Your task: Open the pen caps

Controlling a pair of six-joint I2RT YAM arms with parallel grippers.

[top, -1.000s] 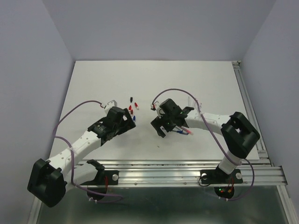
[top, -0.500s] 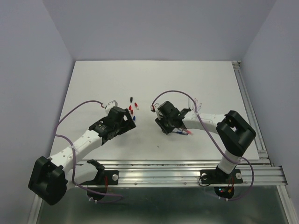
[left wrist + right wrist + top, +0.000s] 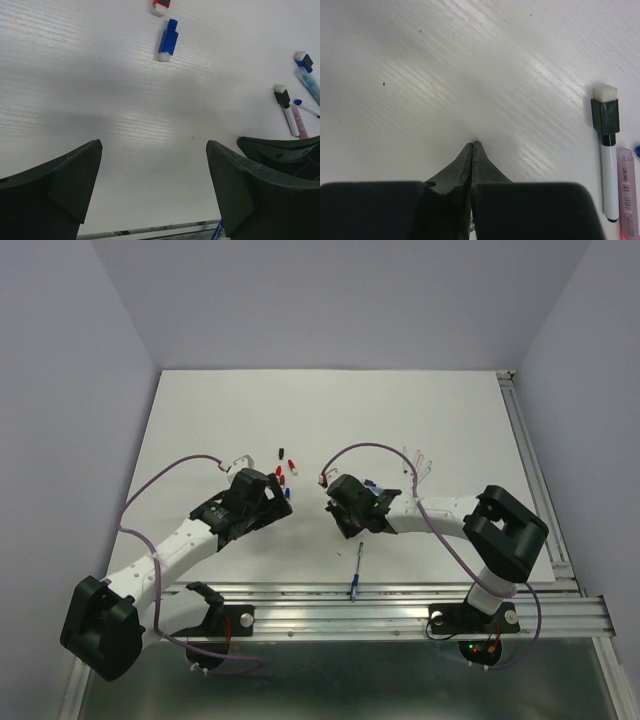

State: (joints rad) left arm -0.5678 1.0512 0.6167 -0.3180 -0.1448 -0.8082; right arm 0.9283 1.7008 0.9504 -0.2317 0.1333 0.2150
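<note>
Pen pickup step: your right tool [image 3: 472, 145] is pinched together on nothing; left tool [image 3: 154, 150] gapes. Next, reopen, grasp the black-capped pen [image 3: 608, 170] at three o'clock.

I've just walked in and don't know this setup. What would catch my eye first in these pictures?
The right gripper, mid-table, has its jaws pressed shut on nothing, tips close to the white table. A lone pen lies near the table's front edge between the two arms. Small red, blue and black caps are scattered just beyond the open left gripper.
</note>
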